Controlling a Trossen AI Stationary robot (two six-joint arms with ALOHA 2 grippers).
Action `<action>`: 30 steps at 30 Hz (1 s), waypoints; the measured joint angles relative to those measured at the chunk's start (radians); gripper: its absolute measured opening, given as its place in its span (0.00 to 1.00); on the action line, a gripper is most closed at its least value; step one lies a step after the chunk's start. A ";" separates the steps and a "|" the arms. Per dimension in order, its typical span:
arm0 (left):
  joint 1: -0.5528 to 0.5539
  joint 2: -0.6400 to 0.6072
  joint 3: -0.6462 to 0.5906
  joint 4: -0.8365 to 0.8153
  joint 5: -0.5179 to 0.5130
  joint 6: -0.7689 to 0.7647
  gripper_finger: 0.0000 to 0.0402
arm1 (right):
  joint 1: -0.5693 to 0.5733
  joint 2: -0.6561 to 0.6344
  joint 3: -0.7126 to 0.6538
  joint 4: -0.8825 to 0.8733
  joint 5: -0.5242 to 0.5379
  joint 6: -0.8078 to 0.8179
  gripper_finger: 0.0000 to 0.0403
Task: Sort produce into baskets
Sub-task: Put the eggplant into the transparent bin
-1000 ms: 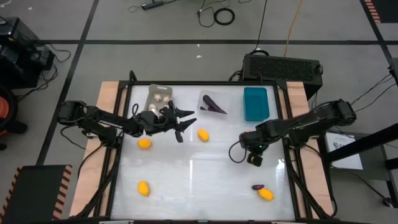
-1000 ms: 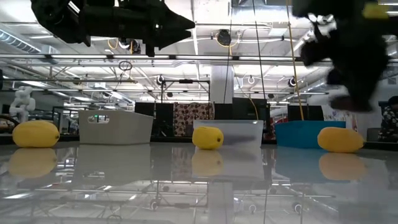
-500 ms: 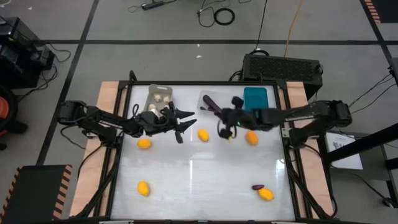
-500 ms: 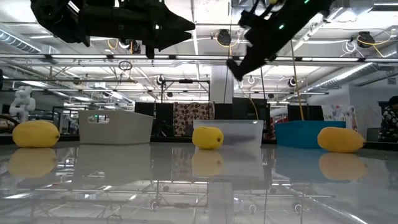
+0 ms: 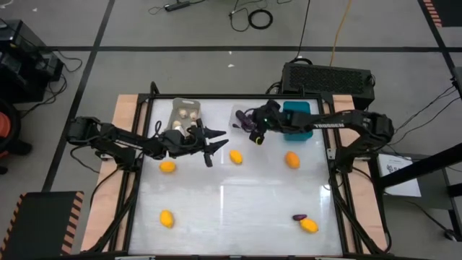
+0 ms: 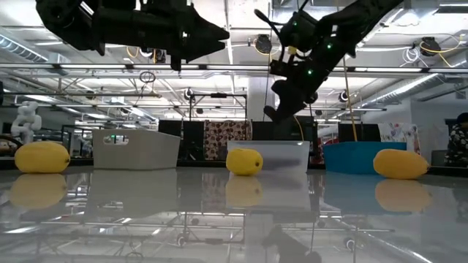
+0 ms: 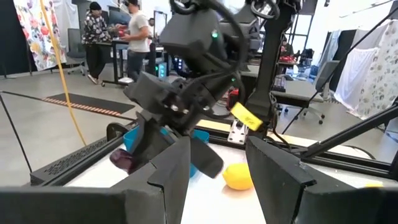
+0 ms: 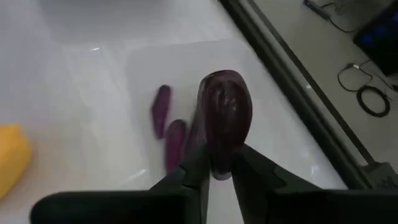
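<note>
My right gripper point(image 5: 255, 133) is shut on a dark purple eggplant piece point(image 8: 225, 118) above the clear basket point(image 5: 247, 120), where three more purple pieces point(image 8: 166, 127) lie. My left gripper point(image 5: 215, 139) hangs open and empty above the table, between the grey basket point(image 5: 183, 112) with whitish bulbs and a yellow fruit point(image 5: 235, 156). The teal basket point(image 5: 297, 119) stands at the far right. More yellow fruits lie on the table point(image 5: 167, 166), point(image 5: 291, 159), point(image 5: 167, 218), point(image 5: 309, 226), and a purple piece point(image 5: 299, 217) lies beside the last one. My right gripper pinches the eggplant piece between its two fingers at one end point(image 8: 219, 163). The rest of the piece sticks out past the fingertips. It is lifted clear, above the clear basket's floor.
A black vented box point(image 5: 328, 76) stands behind the table's far right edge. Wooden rails run along the table's left point(image 5: 123, 130) and right sides. The white middle of the table point(image 5: 238, 198) is free room.
My right gripper has swept from the table's right middle toward the far edge and the left, rising, and now stands over the clear basket. The yellow fruit that its arm covered now shows. My left gripper has kept still.
</note>
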 joint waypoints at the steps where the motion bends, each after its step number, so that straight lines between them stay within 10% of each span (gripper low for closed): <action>1: 0.000 0.000 0.000 -0.001 0.000 0.000 0.41 | -0.009 0.000 0.000 0.003 -0.001 0.000 0.15; 18: 0.000 0.000 0.000 -0.002 0.005 0.003 0.41 | -0.066 -0.002 0.002 -0.031 -0.153 0.051 0.38; 30: 0.000 0.000 0.000 -0.054 0.026 0.005 0.41 | 0.055 -0.008 0.229 -0.616 -0.229 0.184 0.43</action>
